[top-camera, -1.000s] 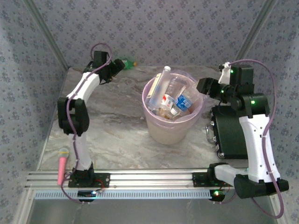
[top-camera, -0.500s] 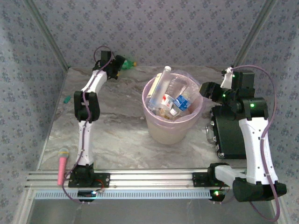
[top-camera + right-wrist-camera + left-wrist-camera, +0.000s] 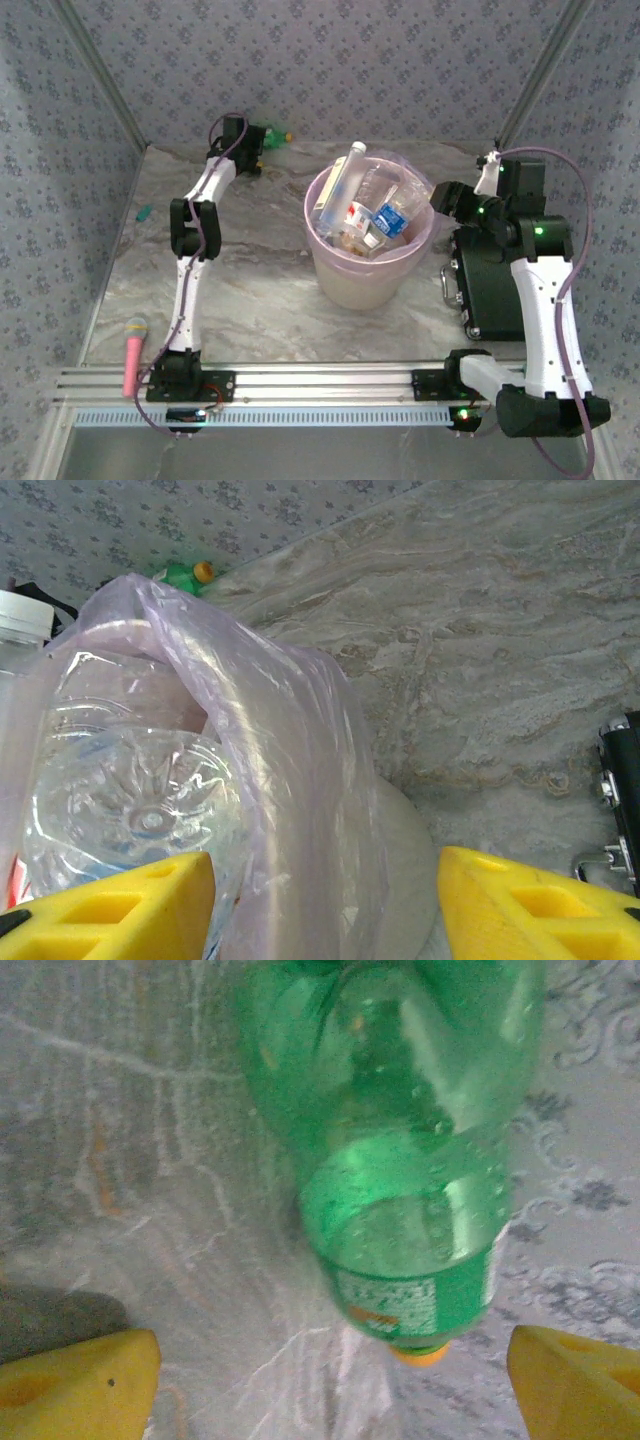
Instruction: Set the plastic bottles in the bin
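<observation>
**A:** How do your grippers stand?

**B:** My left gripper (image 3: 325, 1392) is spread wide. Its yellow fingers (image 3: 80, 1380) sit either side of the green bottle (image 3: 400, 1160) and grip nothing. The bottle lies on its side beyond the bin (image 3: 340, 285) and to the bin's left, with its orange cap (image 3: 418, 1353) pointing to the right.

**A:** What could spoil the grab?

**B:** I am lined up near the cap end, where the body narrows. If I close there, I think the round bottle may squirt out and roll farther from the bin.

**A:** And the other arm?

**B:** My right gripper (image 3: 325, 910) is also open and empty, at the bin's right rim, with the pink bag (image 3: 290, 740) bulging between its fingers. A careless move could snag the bag and drag or tip the bin.

**A:** Is there room inside?

**B:** Not much. The bottles (image 3: 365, 215) are heaped to the rim, so a bottle dropped on top may bounce out.
</observation>
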`<action>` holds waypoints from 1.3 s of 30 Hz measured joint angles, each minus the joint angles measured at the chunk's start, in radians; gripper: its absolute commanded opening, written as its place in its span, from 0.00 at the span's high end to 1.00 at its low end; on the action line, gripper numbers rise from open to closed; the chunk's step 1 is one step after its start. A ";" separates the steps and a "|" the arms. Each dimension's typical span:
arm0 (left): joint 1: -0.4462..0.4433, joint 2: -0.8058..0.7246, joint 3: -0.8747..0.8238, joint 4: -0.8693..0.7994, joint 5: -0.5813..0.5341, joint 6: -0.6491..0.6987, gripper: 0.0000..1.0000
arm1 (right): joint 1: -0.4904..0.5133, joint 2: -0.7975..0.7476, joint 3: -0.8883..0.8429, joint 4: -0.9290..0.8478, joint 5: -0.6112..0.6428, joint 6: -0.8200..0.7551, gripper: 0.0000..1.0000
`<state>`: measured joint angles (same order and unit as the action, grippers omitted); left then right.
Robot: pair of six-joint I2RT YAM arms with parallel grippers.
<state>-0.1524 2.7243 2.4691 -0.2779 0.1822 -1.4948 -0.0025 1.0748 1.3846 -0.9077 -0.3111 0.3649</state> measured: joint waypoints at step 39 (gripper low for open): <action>-0.006 0.117 0.111 0.146 -0.060 -0.155 0.46 | -0.054 -0.026 -0.039 0.001 -0.019 -0.014 0.38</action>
<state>-0.1589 2.8418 2.5797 -0.1314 0.1226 -1.6501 -0.0563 1.0489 1.3460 -0.9070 -0.3298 0.3504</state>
